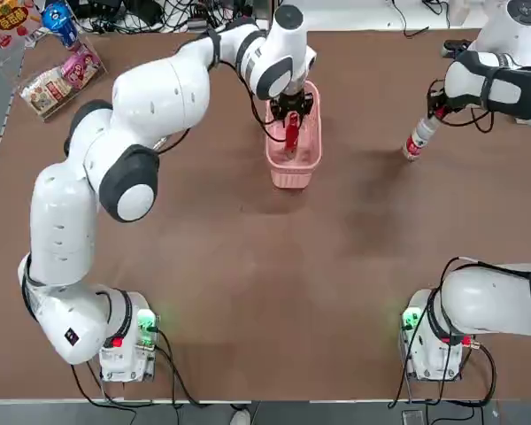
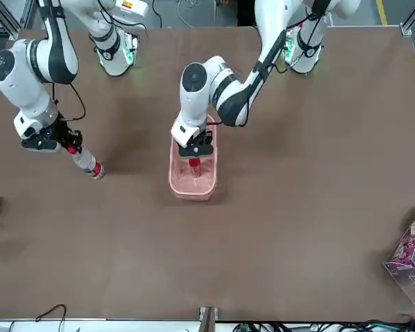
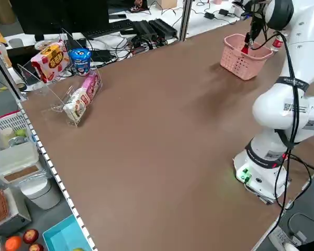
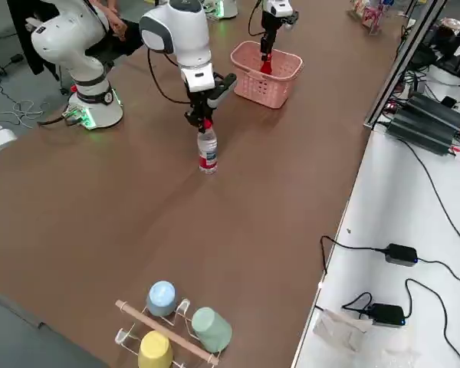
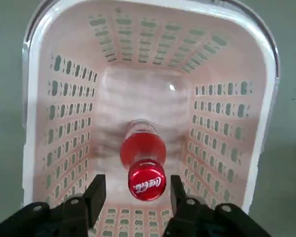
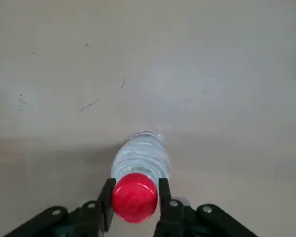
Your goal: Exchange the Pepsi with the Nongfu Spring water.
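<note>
Matt brown desk [image 1: 203,292]; perforated pink plastic basket [image 1: 306,159]; clear glossy plastic Nongfu Spring water [image 4: 207,149]; glossy red Coca-Cola [image 5: 143,153].

The basket [image 1: 293,142] sits near the far edge of the table [image 1: 248,283], about midway along it, with the Coca-Cola [image 1: 291,135] upright inside it. The Nongfu Spring water [image 1: 419,137] stands on the table to the basket's right, well apart from it. Snack packs [image 1: 60,80] lie at the far left corner.

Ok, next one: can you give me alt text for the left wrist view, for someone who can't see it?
The left end effector hangs over a pink basket, its fingers either side of the red cap of an all-red Coca-Cola bottle standing upright inside, with a gap on each side. Brown table shows around the basket's white rim.
</note>
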`<state>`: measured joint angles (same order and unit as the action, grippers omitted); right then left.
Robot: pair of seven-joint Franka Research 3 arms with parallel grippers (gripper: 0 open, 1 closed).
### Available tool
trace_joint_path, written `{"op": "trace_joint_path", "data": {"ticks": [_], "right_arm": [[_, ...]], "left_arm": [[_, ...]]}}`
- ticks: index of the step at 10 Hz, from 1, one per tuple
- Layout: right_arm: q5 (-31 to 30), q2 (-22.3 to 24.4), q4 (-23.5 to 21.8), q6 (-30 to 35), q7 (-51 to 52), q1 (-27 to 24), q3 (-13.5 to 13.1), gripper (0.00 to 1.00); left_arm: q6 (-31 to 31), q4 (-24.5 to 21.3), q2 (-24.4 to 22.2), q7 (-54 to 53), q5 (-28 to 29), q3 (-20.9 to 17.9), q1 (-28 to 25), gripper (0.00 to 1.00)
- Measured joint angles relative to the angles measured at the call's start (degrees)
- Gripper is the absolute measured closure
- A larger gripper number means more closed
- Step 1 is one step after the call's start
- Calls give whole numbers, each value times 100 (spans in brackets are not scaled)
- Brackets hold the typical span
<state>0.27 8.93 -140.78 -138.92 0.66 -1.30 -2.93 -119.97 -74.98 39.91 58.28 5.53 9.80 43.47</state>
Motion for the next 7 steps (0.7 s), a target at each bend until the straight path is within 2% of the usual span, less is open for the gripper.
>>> {"op": "trace_joint_path", "data": {"ticks": [1,2,6,7], "right_arm": [[-2,0,1,0,7,-3,-4,64],[-2,0,1,0,15,-7,-6,63],[-2,0,3,-8,15,-12,-7,63],[1,-1,8,-8,15,-14,-7,63]], "left_arm": [[-4,0,17,0,0,0,0,42],[-11,0,25,0,0,-1,0,42],[-21,24,26,0,2,-9,-3,68],[-21,26,26,0,2,-11,-4,68]]}}
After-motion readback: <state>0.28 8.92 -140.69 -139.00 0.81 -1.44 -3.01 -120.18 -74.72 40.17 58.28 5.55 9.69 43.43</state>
